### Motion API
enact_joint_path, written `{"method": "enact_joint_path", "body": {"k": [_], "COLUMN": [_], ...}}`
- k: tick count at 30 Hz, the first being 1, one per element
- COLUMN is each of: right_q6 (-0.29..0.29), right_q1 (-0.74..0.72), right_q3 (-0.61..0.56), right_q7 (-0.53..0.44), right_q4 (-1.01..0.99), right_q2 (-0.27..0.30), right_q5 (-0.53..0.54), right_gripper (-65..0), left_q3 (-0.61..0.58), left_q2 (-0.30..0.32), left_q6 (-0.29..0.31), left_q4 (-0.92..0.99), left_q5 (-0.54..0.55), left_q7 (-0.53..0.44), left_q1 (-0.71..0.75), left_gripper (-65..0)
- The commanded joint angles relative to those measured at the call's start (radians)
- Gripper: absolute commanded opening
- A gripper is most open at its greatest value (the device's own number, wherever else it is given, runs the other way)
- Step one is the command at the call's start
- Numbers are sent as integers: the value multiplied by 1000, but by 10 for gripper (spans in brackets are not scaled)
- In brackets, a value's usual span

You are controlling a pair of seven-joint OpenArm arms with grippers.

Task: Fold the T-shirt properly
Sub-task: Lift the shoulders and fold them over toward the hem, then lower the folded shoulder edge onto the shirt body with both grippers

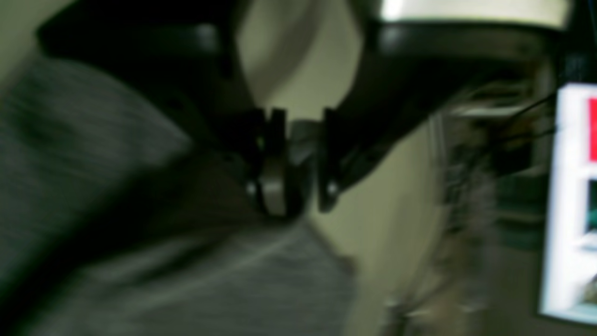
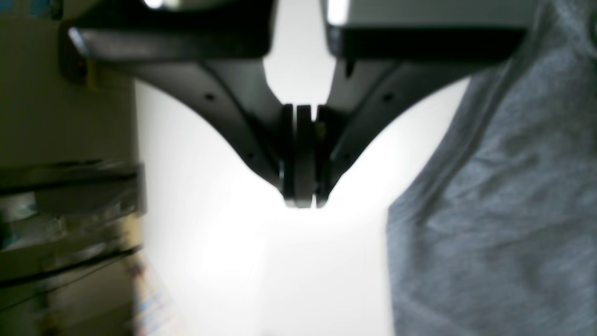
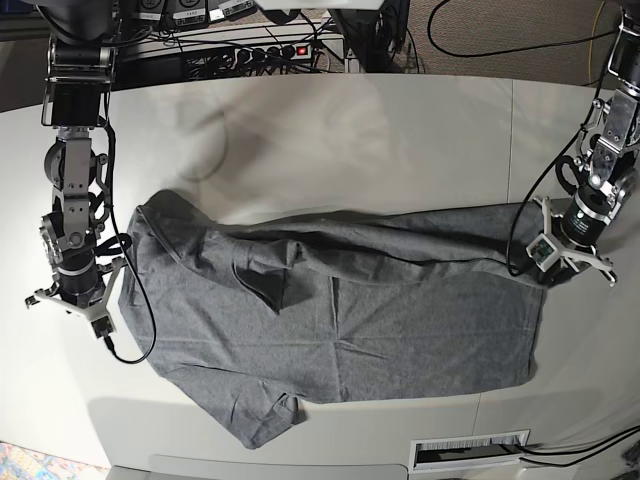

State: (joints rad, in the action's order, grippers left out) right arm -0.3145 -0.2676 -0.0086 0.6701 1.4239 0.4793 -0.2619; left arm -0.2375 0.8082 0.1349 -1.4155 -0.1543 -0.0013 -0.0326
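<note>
T-shirt [image 3: 340, 320] is lying spread across table [image 3: 350, 130] (rumpled) while we're opening empty left gripper [image 1: 291, 196] and keeping right gripper [image 2: 303, 200] closed empty beside it.

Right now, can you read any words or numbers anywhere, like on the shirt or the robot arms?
T-shirt: plain grey, no print.
White sign in the left wrist view, with red and green patches: too blurred to read.
White slotted plate at the table's front edge: nothing readable.
Left gripper and right gripper: no label shows.
So there is no readable text.
</note>
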Motion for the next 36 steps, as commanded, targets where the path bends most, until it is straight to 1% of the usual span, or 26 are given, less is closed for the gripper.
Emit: {"method": "enact_joint_path", "body": {"k": [1, 2, 4, 5, 6, 7, 8, 10, 12, 15, 17, 19, 20, 22, 24, 25, 27, 30, 34, 36], "right_q6": [-4, -37, -111, -140, -159, -171, -179, -202, -225, -229, -229, -229, -228, -228, -228, -228, -228, -228, -230, -229], "right_q1": [-26, -26, -26, -26, -26, -26, -26, -26, -26, -26, -26, -26, -26, -26, -25, -23, -19, -9, -3, -4], "right_q3": [6, 6, 6, 4, 0, -5, -10, -25, -51, -112, -153, -182, -195, -216, -233, -240, -241, -241, -241, -241], "right_q7": [-2, 14, 45, 59, 77, 93, 108, 134, 166, 223, 237, 237, 237, 237, 243, 246, 246, 247, 279, 293], "right_q4": [15, 15, 15, 16, 16, 16, 17, 22, 39, 81, 90, 89, 89, 89, 88, 88, 88, 88, 88, 88], "right_q2": [16, 16, 16, 16, 16, 16, 16, 16, 16, 16, 16, 16, 16, 16, 16, 16, 12, 4, -8, -8], "right_q5": [5, 17, 60, 89, 115, 146, 179, 250, 317, 378, 378, 378, 378, 378, 378, 378, 378, 386, 381, 354], "right_gripper": [-650, -650, -650, -650, -650, -636, -606, -571, -567, -566, -566, -567, -567, -578, -638, -650, -650, -650, -650, -650], "left_q3": [11, 11, 11, 11, 11, 11, 11, 11, 11, 11, 11, 11, 11, 11, 11, 11, 10, 10, 10, 10], "left_q2": [20, 16, 6, 2, 1, 2, 2, 5, 7, 6, 6, 6, 5, 3, 1, -2, -8, -21, -45, -47], "left_q6": [40, 85, 127, 147, 167, 194, 218, 256, 282, 328, 335, 335, 335, 335, 335, 335, 342, 399, 433, 451], "left_q4": [-13, -13, -13, -15, -19, -24, -30, -45, -66, -100, -103, -102, -102, -97, -88, -84, -72, -53, -41, -41], "left_q5": [2, 2, 0, -1, 0, 3, 8, 47, 82, 91, 120, 133, 132, 133, 133, 133, 133, 132, 132, 132], "left_q7": [-15, -14, -5, 5, 17, 36, 57, 83, 90, 91, 91, 91, 91, 90, 90, 90, 91, 90, 91, 85], "left_q1": [-14, -14, -14, -14, -14, -14, -14, -14, -14, -14, -14, -12, -11, -11, -11, -11, -11, -6, 29, 56], "left_gripper": [-467, -448, -423, -414, -413, -413, -413, -413, -413, -413, -415, -433, -451, -512, -608, -650, -650, -650, -650, -650]}}
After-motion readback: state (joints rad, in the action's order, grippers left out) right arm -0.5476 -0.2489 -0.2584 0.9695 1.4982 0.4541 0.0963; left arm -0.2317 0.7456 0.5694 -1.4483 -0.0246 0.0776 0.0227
